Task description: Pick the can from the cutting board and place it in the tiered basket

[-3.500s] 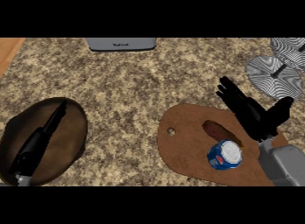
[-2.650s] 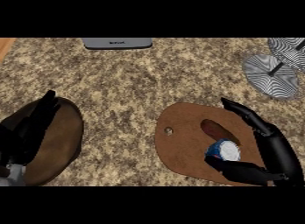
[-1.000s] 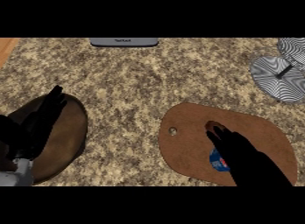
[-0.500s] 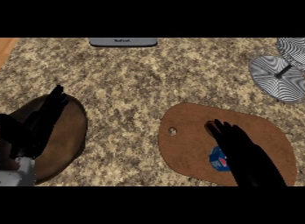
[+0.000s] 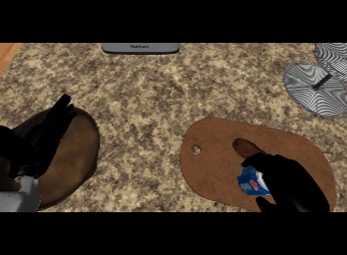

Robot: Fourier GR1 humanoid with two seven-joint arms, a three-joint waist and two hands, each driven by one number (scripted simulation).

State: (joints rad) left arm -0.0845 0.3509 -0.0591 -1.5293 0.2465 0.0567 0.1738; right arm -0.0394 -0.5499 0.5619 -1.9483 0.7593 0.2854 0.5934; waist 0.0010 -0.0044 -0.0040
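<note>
Can (image 5: 251, 182) on cutting board (image 5: 215, 159) (basket (image 5: 325, 82) behind)

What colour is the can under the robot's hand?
The can is blue with some white and red, seen in the head view, mostly covered by the right hand.

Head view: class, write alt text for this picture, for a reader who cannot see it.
The robot's right hand curls over a blue can on a brown cutting board on a speckled counter. Its left hand rests open over a dark round plate at the left, and a striped tiered basket stands at the upper right.
</note>
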